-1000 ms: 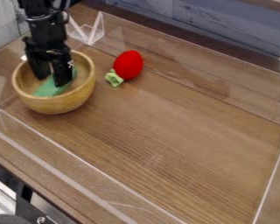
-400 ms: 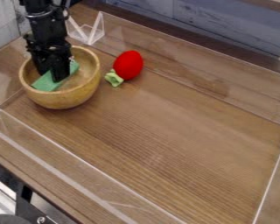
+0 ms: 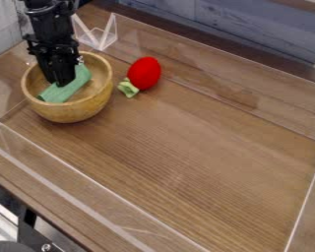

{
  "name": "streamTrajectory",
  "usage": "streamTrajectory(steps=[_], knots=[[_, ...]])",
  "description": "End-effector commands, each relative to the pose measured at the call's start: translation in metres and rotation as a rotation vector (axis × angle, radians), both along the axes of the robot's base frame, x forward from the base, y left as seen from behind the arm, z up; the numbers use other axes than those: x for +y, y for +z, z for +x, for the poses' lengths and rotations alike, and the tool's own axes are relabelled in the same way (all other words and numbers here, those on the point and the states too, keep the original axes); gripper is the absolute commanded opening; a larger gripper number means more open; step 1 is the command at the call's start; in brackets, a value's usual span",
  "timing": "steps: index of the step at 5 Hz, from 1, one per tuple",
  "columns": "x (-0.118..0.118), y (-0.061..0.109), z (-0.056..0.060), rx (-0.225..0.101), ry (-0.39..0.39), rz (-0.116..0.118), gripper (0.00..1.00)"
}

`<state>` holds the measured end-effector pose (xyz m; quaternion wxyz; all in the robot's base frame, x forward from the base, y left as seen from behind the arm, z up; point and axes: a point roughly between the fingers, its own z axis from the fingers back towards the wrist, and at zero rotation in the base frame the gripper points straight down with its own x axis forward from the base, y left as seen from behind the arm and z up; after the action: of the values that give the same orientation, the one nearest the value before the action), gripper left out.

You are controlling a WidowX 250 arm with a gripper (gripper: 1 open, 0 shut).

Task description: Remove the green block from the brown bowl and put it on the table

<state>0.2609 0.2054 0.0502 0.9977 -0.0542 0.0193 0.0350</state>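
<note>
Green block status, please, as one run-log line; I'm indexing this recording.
green block: in brown bowl | gripper: at block, grip unclear | strawberry toy: on table, beside bowl

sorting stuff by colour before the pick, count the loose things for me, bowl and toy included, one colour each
Brown: 1, the bowl
Green: 1, the block
Red, with a green stem: 1, the strawberry-like toy
Total: 3
</note>
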Motion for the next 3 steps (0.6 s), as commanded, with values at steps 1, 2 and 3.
streamTrajectory(steps=[1, 2, 3], knots=[[0.011, 0.036, 0.004, -0.078, 0.029, 0.051, 0.0], [0.01, 0.047, 0.004, -0.091, 0.043, 0.043, 0.0], [0.009, 0.057, 0.004, -0.104, 0.057, 0.036, 0.0]])
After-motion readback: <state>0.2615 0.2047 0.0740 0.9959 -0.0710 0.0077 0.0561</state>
